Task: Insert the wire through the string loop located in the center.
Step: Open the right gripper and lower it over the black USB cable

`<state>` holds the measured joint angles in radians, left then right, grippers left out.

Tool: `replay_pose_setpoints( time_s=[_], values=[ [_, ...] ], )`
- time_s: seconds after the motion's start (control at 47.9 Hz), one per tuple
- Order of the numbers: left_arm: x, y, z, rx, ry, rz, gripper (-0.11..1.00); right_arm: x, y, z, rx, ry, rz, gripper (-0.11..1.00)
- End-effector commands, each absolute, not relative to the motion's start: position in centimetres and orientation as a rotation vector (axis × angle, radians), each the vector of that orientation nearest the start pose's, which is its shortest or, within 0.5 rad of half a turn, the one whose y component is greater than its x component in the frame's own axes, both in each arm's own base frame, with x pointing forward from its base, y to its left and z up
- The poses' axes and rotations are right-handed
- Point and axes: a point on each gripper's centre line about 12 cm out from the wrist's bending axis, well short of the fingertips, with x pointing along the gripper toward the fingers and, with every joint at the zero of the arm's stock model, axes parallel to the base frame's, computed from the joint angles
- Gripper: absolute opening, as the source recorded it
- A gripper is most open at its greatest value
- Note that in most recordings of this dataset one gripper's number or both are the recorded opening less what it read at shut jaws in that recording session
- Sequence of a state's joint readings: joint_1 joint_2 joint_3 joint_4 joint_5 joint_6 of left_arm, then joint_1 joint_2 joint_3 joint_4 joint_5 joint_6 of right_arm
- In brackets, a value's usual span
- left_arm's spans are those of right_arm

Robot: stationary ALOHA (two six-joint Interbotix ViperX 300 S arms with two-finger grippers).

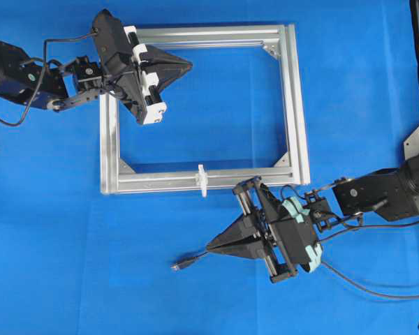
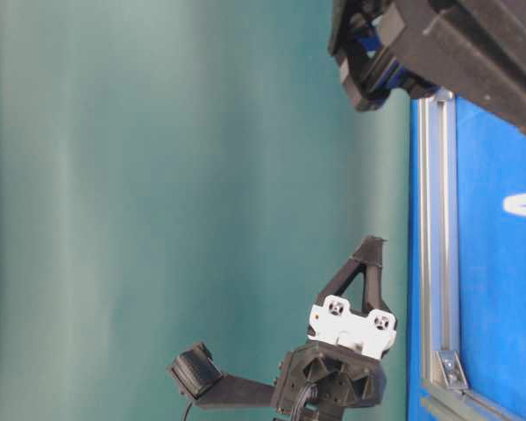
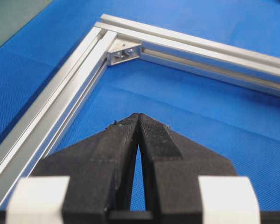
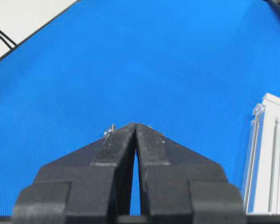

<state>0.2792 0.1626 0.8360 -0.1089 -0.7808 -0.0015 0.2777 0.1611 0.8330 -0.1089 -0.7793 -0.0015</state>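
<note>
Left gripper [image 1: 188, 66]: pressed together, empty, hanging over the silver frame [image 1: 299, 105] near its upper left corner. String loop [image 1: 202, 179]: upright on the frame's lower bar, at its middle. Wire [image 1: 188, 262]: flat on the blue cloth below, plug tip leftmost, just beside the right gripper [image 1: 209, 247]. Right gripper: pinched shut, holding nothing. Best approach: spread wide, grasp just behind the plug, aim straight at the loop.

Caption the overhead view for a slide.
Two shut pincers, left and right, flank a silver frame; wire lies loose.
</note>
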Motion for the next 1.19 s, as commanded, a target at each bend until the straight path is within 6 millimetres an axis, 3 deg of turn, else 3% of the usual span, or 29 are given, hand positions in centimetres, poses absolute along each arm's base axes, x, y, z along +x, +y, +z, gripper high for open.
replay_pose_setpoints(
  time_s=[0.0,0.104,0.669,0.815,0.982,1.066,1.17],
  values=[
    [37.07,11.35,15.35,-0.085,0.170,0.346,0.00,37.03,11.72,16.38,-0.099,0.127,0.367,0.00],
    [36.98,11.36,15.13,-0.084,0.187,0.346,0.00,36.81,11.65,16.56,-0.105,0.144,0.368,-0.05],
    [36.98,11.36,15.17,-0.084,0.187,0.346,0.00,36.71,11.72,16.45,-0.095,0.169,0.368,-0.03],
    [36.94,11.34,15.12,-0.084,0.189,0.346,0.00,36.68,12.19,16.58,-0.093,0.166,0.379,0.21],
    [36.98,11.36,15.17,-0.086,0.187,0.346,0.00,36.67,12.13,16.34,-0.093,0.183,0.375,0.71],
    [36.98,11.36,15.17,-0.086,0.187,0.346,0.00,36.72,12.08,16.36,-0.088,0.185,0.369,0.90],
    [36.97,11.35,15.23,-0.086,0.186,0.346,0.00,36.81,12.09,16.28,-0.083,0.191,0.364,0.86]
  ],
)
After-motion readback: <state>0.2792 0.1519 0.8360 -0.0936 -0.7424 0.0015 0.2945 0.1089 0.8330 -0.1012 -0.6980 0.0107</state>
